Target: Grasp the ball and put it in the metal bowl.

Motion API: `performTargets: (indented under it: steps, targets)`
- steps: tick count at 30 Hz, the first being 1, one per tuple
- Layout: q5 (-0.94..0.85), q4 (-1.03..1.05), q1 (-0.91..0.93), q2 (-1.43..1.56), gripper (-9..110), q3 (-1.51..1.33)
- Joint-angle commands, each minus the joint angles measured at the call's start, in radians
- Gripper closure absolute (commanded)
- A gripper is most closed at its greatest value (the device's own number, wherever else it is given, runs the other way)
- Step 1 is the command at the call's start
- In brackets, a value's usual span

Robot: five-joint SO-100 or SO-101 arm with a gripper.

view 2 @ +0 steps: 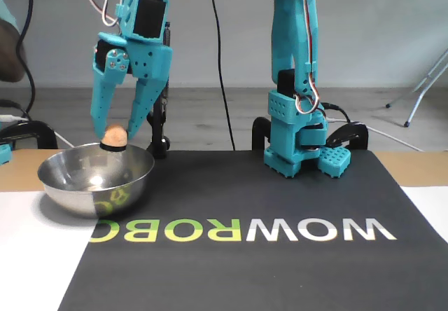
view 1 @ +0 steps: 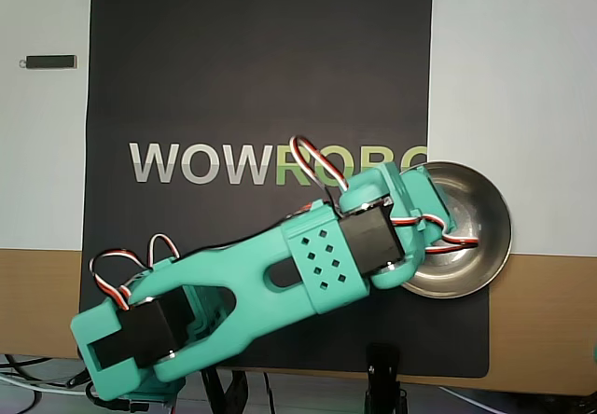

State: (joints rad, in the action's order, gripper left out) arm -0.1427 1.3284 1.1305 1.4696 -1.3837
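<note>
In the fixed view my teal gripper (view 2: 115,133) hangs pointing down over the metal bowl (view 2: 70,185), a shiny shallow steel bowl at the mat's left edge. The small peach-orange ball (view 2: 113,136) sits between the two fingertips, just above the bowl's far rim, and the jaws are closed on it. In the overhead view the bowl (view 1: 476,237) lies at the mat's right edge. The arm's wrist (view 1: 387,232) covers the bowl's left part and hides the fingers and the ball.
A black mat (view 1: 261,78) with a WOWROBO logo (view 2: 245,230) covers the table's middle. The arm's base (view 2: 297,143) stands at the mat's far edge in the fixed view, with cables behind. A small black bar (view 1: 49,62) lies on the white surface.
</note>
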Motion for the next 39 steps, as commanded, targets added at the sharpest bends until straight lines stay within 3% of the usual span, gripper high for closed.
performTargets:
  steps: [1, 39]
  targets:
    - [0.005, -0.005, 0.025, 0.005, 85, 0.044]
    - [0.005, -0.014, 0.049, -0.327, 85, 0.288]
